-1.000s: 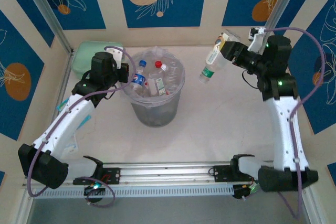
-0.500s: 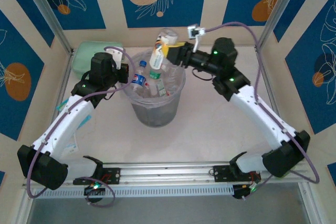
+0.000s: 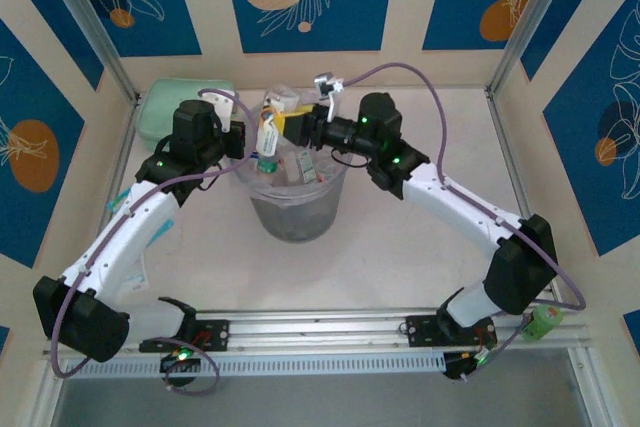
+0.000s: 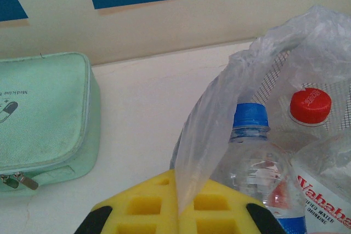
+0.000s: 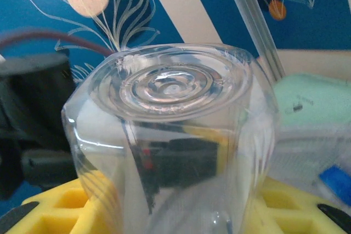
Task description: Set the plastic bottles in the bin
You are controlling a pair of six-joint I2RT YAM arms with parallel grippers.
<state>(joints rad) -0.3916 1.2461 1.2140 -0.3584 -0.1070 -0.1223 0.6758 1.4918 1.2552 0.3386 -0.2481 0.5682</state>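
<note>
Task judged nearly done. Several small clear plastic bottles point(image 4: 258, 157) with blue and red caps are already seen inside the round translucent grey bin point(image 3: 300, 212), centre-left of the top view. One more clear plastic bottle point(image 5: 170, 135) is clamped, base up, between the yellow pads point(image 5: 60, 204) of the right gripper point(image 3: 287, 125). It is hung over the left part of the bin's mouth and is not yet released. The clear bag liner point(image 4: 219, 108) is pinched at the left rim by the fully closed left gripper point(image 3: 237, 137). A small green item point(image 3: 541, 320) at lower right can't be identified.
</note>
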